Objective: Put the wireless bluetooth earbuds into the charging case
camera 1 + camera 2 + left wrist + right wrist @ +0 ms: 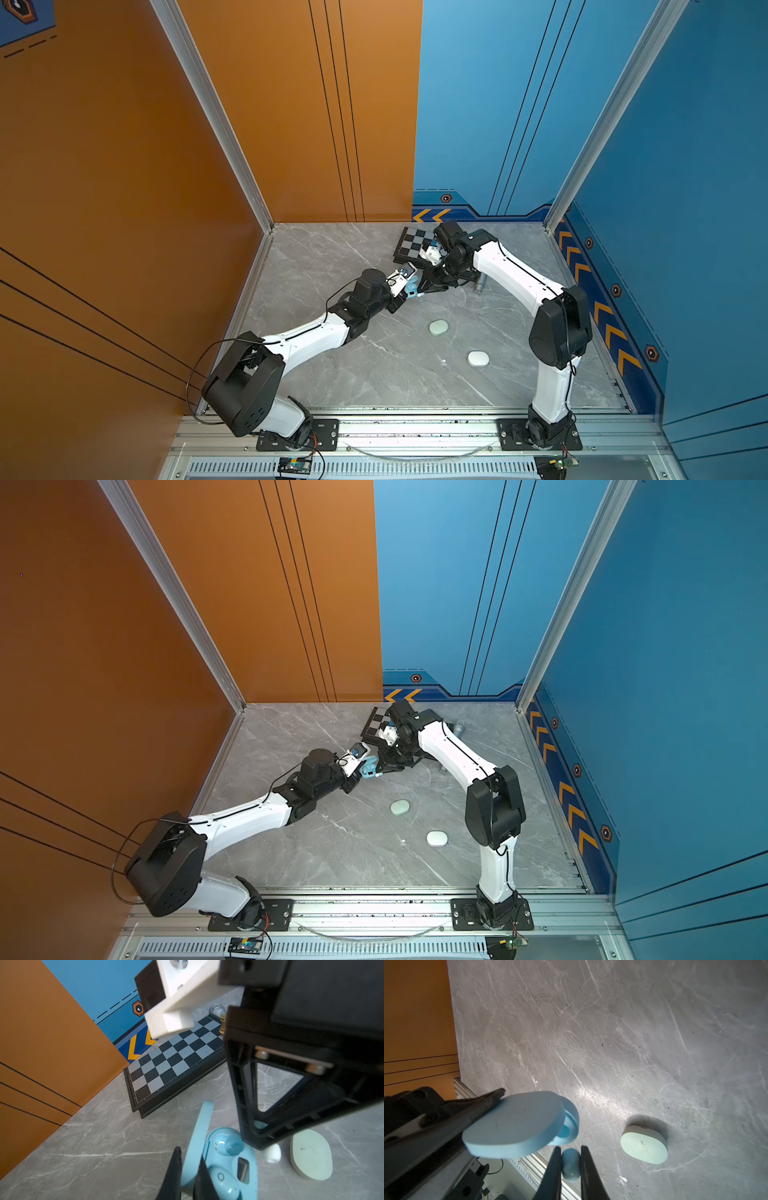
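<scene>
Right wrist view: the right pincer (570,1148) is clenched on a light blue earbud (571,1165) (tiny, bean-shaped), just beside the open blue charging case (571,1112) toward the far middle of the counter (612,1043). The left pincer (189,1164) grasps its raised lid (199,1126); another earbud (224,1185) sits inside.

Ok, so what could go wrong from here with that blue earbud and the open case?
The right gripper pinches the rounded blue earbud only at its fingertips; it might slip or seat tilted.
The left gripper holds the blue case by its open lid alone, so a push may swing the base.
Another earbud sits inside the case and could get knocked out.
</scene>
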